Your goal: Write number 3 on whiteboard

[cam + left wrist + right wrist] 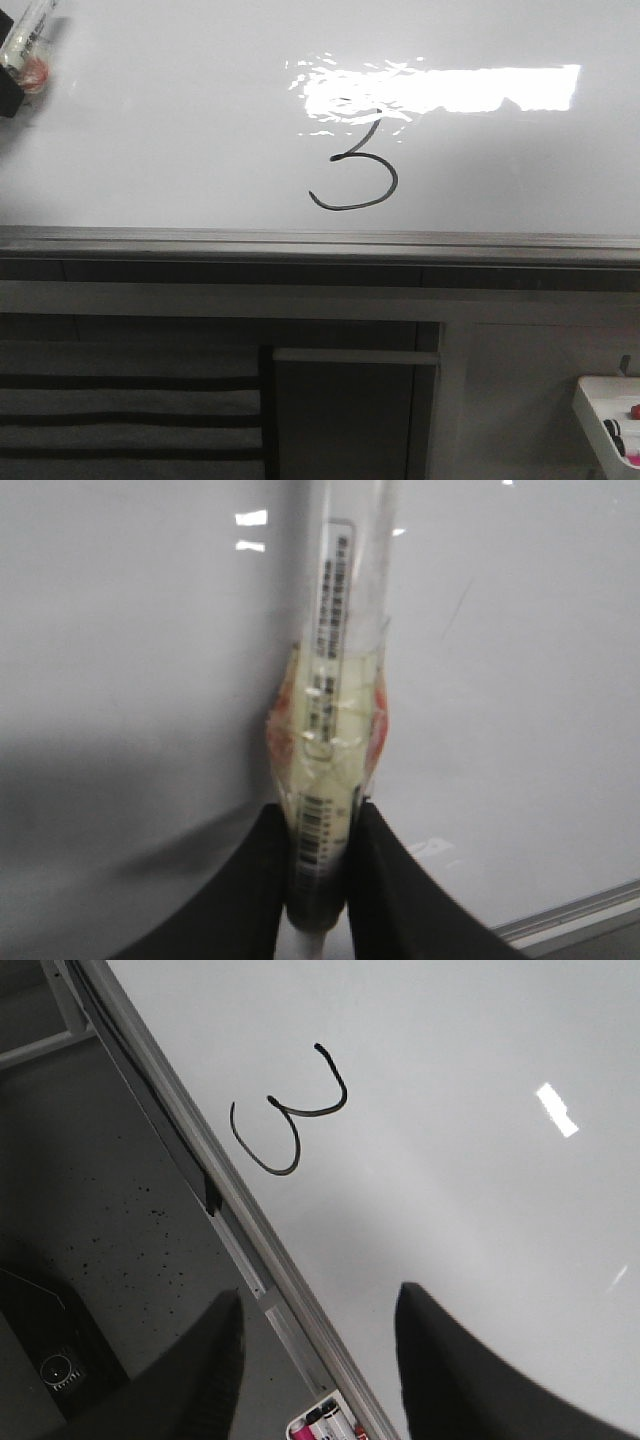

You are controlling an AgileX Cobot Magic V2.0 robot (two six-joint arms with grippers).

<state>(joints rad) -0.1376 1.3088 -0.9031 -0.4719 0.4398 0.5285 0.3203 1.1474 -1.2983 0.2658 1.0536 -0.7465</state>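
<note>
The whiteboard (150, 140) fills the upper front view, with a bright glare patch. A thin black number 3 (390, 180) is drawn at its lower middle, just above the grey edge rail (300, 240). The 3 also shows in the right wrist view (288, 1112). My left gripper (322, 815) is shut on a tape-wrapped marker (335, 680) in front of the board; its tip is out of view. In the front view the marker (30, 45) is at the top left, far from the 3. My right gripper (318, 1305) is open and empty near the rail.
A white tray (612, 410) with several markers sits at the lower right; it also shows between my right gripper's fingers (325, 1425). Below the rail are grey cabinet panels (350, 400) and a striped panel (120, 410).
</note>
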